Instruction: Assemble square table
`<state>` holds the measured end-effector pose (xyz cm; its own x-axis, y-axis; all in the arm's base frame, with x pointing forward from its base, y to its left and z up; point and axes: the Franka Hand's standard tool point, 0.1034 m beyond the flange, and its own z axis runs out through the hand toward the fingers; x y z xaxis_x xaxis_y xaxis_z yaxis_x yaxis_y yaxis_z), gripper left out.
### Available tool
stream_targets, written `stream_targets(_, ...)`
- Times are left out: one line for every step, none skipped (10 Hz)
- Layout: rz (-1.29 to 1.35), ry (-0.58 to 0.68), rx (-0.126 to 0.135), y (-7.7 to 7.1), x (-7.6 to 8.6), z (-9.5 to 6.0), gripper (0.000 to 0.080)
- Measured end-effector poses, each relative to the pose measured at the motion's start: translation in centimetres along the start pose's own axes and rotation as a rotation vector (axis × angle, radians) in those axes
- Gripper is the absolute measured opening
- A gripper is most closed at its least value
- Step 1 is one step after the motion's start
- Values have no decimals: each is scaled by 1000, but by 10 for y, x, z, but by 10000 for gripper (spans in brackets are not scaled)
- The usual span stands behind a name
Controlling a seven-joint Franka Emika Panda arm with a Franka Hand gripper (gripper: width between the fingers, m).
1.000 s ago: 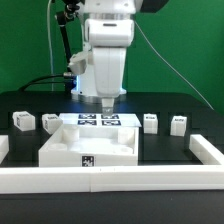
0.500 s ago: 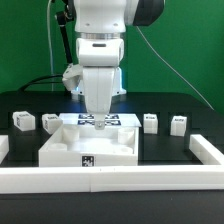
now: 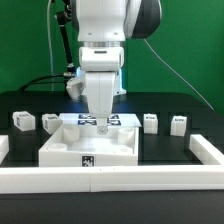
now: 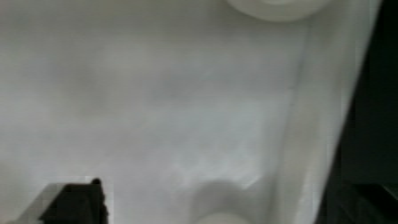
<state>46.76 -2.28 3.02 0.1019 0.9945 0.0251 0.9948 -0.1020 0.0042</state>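
The square table top is a large white slab with a black-and-white tag on its front edge, lying at the middle of the black table. My gripper hangs straight down over the slab's back part, just above its surface. In the wrist view the slab fills the frame, with a round socket on it. One dark fingertip stands far out to the side over the bare slab, and the slab's back edge is between the open jaws. Two leg blocks lie to the exterior view's left and two to its right.
The marker board lies just behind the slab, partly hidden by the gripper. A long low white barrier rail runs along the front and turns back at both ends. Black table shows past the slab's edge.
The arm has shifted toward the exterior view's left and come down, so the gripper now hangs lower over the slab's back part. Slab and leg blocks have not moved.
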Motion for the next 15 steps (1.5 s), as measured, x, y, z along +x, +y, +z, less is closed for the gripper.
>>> stream_targets(2,0,3,0,1,1,649)
stream_targets(2,1,3,-1,1,1,649)
stream_targets(5,1,10,-3,1,5,649)
stream_targets(16,2,19,-6,2,9,649)
stream_targets(24,3,28,-9,3,13,649)
stream_targets(55,3,38,-12,6,19,649)
stream_targets(90,2,44,-14,11,22,649)
stream_targets(95,2,49,-15,12,24,649)
stream_targets(108,2,50,-16,13,24,649)
stream_targets(108,2,50,-16,14,24,528)
stream_targets(110,1,50,-16,13,25,393)
stream_targets(110,1,50,-16,12,25,393)
stream_targets(110,1,51,-16,12,25,190)
stream_targets(111,1,51,-16,12,25,69)
stream_targets(111,2,47,-15,12,24,69)
